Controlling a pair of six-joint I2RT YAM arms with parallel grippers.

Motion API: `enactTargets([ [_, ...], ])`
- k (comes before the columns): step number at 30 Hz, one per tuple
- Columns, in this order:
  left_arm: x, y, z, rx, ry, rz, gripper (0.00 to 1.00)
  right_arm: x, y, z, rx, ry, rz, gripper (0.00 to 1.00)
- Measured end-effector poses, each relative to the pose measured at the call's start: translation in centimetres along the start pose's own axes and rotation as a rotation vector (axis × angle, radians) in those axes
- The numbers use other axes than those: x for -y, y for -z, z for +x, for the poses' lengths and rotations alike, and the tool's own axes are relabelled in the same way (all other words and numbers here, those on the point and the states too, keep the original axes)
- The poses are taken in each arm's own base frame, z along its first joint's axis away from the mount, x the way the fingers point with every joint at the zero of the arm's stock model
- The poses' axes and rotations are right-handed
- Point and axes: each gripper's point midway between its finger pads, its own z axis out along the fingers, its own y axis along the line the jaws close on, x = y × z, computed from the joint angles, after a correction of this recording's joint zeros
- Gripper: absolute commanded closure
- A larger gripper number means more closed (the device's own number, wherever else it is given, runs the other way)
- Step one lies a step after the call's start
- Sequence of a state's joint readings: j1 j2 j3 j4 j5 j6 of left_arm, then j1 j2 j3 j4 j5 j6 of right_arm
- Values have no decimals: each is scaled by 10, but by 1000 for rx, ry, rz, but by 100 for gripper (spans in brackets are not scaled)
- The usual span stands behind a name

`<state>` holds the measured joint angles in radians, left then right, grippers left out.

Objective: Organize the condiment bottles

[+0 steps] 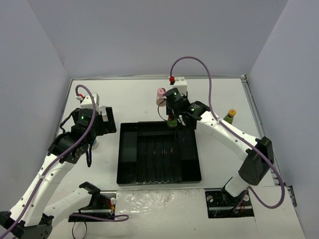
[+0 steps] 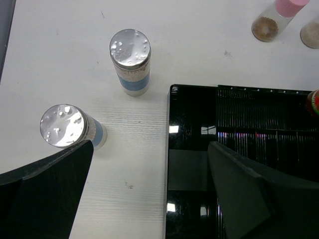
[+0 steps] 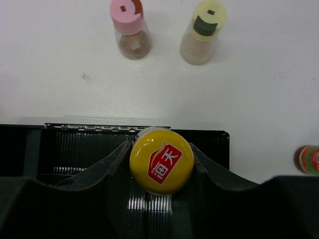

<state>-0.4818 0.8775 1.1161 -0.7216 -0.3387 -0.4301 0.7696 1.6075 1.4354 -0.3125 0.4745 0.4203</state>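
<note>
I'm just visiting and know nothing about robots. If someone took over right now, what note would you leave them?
Left tool: open, empty, above the table by two silver-lidded shakers, left of the black tray.
Right tool: shut on a yellow-capped bottle over the tray's far end.
Pink-capped bottle and yellow-green-capped bottle stand beyond the tray; second yellow-capped bottle to its right.
Done: no bottle released in the tray. Left: all six.

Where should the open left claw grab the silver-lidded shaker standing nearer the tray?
Probably around the round body just under the lid, coming straight down: the shaker stands upright, apart from the tray and its twin, leaving room either side.
</note>
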Motion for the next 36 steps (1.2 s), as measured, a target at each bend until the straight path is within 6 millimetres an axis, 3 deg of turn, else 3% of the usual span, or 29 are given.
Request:
enactTargets([
  [8,-9,6,0,29,8,-22,3,-49,-23,4,0,35,-46,100],
  [18,-23,19,0,78,21,-43,3,-98,-30,-2,50,26,-121,100],
  [30,-30,18,11,67,9,-65,3,-130,-14,11,63,59,-169,100],
  [36,-31,14,19,47,-2,-72,3,-137,-8,16,63,67,-176,100],
])
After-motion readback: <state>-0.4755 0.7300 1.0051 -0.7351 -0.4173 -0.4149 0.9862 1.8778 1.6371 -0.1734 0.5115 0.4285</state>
